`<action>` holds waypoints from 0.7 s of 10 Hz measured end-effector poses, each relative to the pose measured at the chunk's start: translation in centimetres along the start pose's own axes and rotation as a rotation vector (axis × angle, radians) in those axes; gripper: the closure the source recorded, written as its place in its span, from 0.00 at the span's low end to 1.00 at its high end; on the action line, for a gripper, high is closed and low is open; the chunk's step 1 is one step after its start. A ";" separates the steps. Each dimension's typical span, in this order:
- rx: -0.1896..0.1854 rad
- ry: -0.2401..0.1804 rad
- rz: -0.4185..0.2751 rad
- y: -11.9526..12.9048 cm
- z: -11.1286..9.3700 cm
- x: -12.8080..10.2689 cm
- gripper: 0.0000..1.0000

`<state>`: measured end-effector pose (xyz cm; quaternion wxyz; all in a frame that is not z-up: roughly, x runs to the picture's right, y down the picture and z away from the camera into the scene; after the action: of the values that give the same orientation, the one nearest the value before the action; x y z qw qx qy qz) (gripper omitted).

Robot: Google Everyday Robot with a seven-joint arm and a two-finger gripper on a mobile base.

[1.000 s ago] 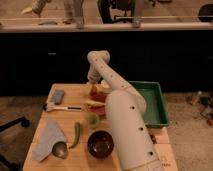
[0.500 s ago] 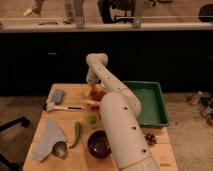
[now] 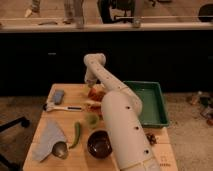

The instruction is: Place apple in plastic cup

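I found the pincer (image 3: pixel 93 86) low over the apple (image 3: pixel 95 93) at the desk's (image 3: pixel 45 117) twelve o'clock edge, grip undeterminable, no plastic cup identifiable, placement apparently still outstanding.

The white arm (image 3: pixel 122 125) rises from the near edge of the tabletop, right of centre, and stretches toward the far edge. Its elbow bends high above the far edge, and the forearm turns downward there. The gripper (image 3: pixel 91 85) hangs just over the far middle of the tabletop.
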<state>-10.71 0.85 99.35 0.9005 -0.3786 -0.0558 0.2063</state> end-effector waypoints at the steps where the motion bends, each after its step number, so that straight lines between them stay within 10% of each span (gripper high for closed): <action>1: 0.003 -0.004 -0.007 0.1 -0.2 0.1 0.95; 7: 0.092 -0.052 -0.068 1.2 -5.6 -0.3 1.00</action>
<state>-9.92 -2.18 94.54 0.9217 -0.3293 -0.0826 0.1879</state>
